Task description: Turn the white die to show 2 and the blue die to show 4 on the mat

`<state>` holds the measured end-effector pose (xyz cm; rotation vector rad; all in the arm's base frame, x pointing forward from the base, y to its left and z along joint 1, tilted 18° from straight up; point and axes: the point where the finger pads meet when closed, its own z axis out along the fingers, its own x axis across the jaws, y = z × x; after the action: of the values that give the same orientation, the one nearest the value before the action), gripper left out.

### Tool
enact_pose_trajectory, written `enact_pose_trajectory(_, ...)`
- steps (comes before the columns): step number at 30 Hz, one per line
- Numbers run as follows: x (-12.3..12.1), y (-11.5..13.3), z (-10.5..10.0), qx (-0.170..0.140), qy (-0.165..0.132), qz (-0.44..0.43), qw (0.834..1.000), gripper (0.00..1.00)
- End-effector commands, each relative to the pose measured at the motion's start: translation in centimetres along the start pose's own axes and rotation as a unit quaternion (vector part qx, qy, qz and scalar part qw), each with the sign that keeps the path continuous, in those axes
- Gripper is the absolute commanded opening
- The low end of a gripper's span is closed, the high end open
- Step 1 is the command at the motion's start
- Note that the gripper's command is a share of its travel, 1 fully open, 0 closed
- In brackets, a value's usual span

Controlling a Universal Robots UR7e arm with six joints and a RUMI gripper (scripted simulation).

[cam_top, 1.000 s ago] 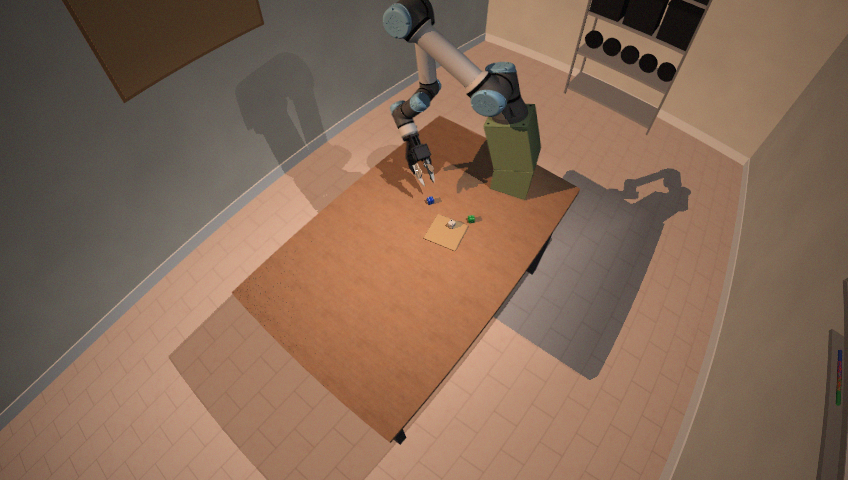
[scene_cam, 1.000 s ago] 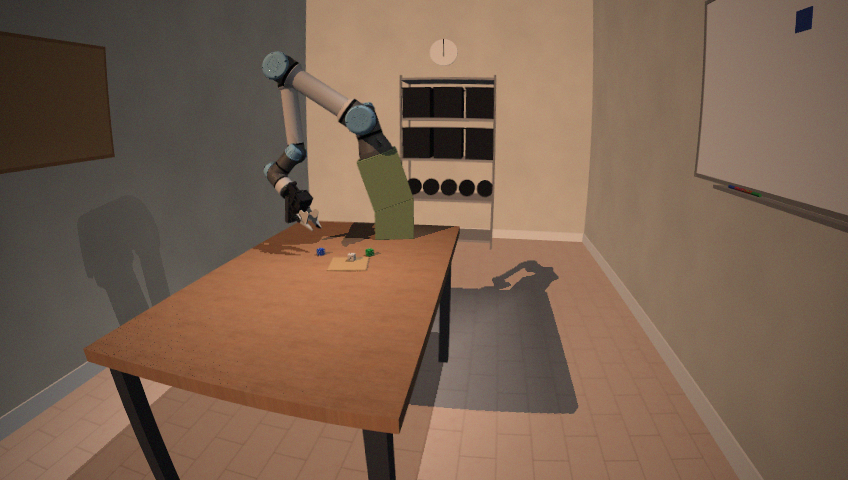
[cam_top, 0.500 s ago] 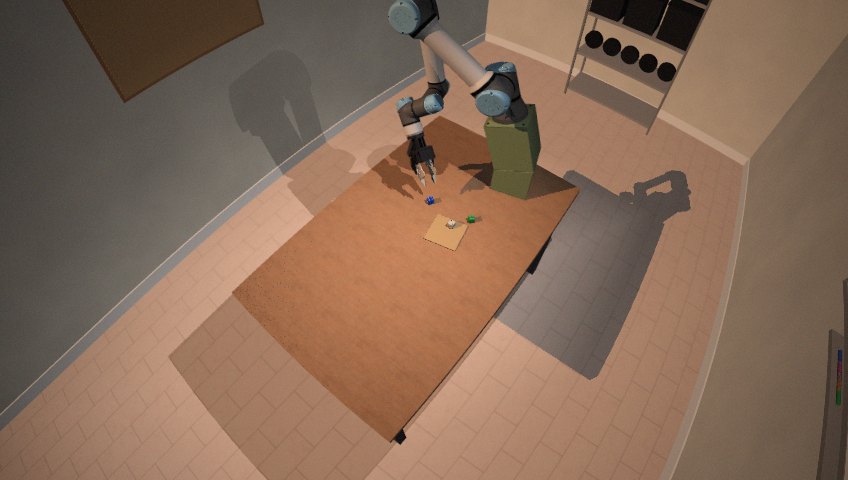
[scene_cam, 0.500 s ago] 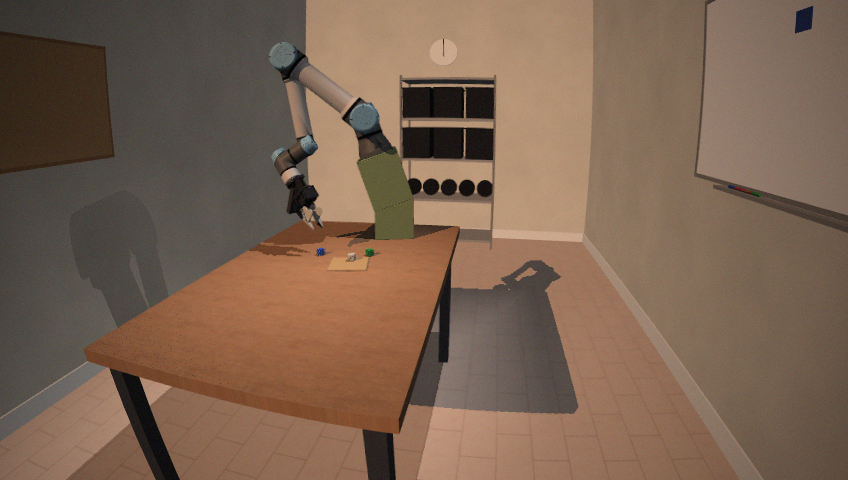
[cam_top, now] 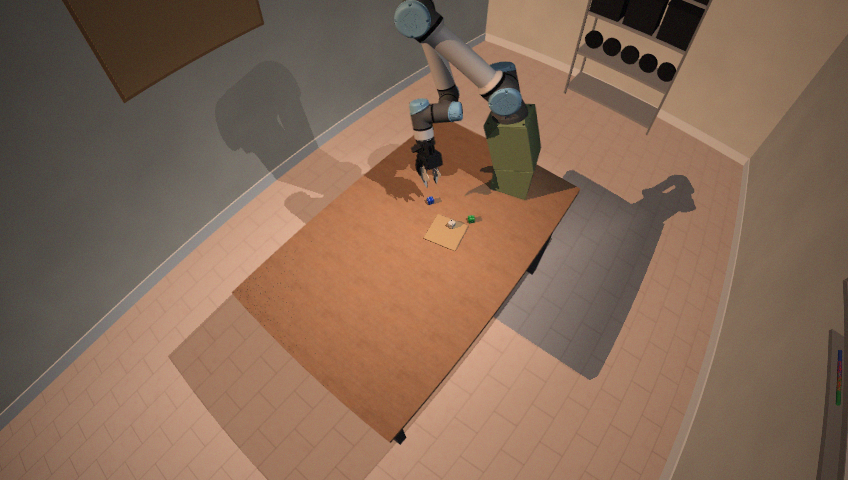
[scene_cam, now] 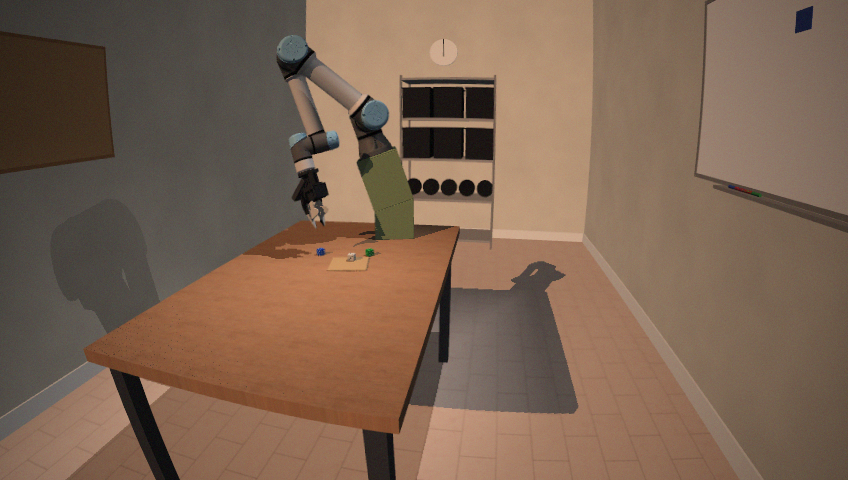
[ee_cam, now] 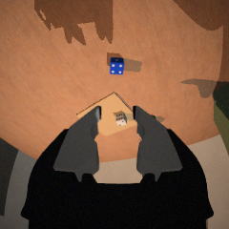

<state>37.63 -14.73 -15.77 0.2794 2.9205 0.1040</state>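
The blue die (cam_top: pixel 429 201) lies flat on the table, off the mat, a little beyond its far corner. In the wrist view the blue die (ee_cam: pixel 116 66) shows a face with four pips. The white die (cam_top: pixel 451 223) sits on the tan mat (cam_top: pixel 446 231) near its far edge; it also shows in the wrist view (ee_cam: pixel 120 118). The green die (cam_top: pixel 470 218) lies on the table just off the mat's right side. My gripper (cam_top: pixel 429 175) hangs above the table behind the blue die, with its fingers partly apart and nothing between them.
The arm's olive-green base block (cam_top: pixel 512 151) stands at the table's far end, right of the dice. The far table edge lies close behind the gripper. The dice and mat also show in the exterior view (scene_cam: pixel 348 258).
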Motion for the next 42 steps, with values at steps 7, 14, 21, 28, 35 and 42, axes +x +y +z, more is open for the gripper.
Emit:
enact_pose_trajectory(7, 0.1, 1.1, 0.0, 0.117, 0.0, 0.003, 0.993, 0.24)
enact_pose_trajectory(14, 0.1, 1.6, -0.1, 0.16, 0.0, 0.003, 0.987, 0.24)
enact_pose_trajectory(21, 0.1, 1.7, -0.1, 0.171, -0.001, 0.003, 0.985, 0.24)
enact_pose_trajectory(28, 0.1, 1.7, -0.1, 0.172, -0.001, 0.003, 0.985, 1.0)
enact_pose_trajectory(35, 0.1, 1.7, -0.1, 0.172, -0.001, 0.003, 0.985, 1.0)
enact_pose_trajectory(42, 0.1, -0.3, 1.9, 0.172, -0.001, 0.003, 0.985, 1.0)
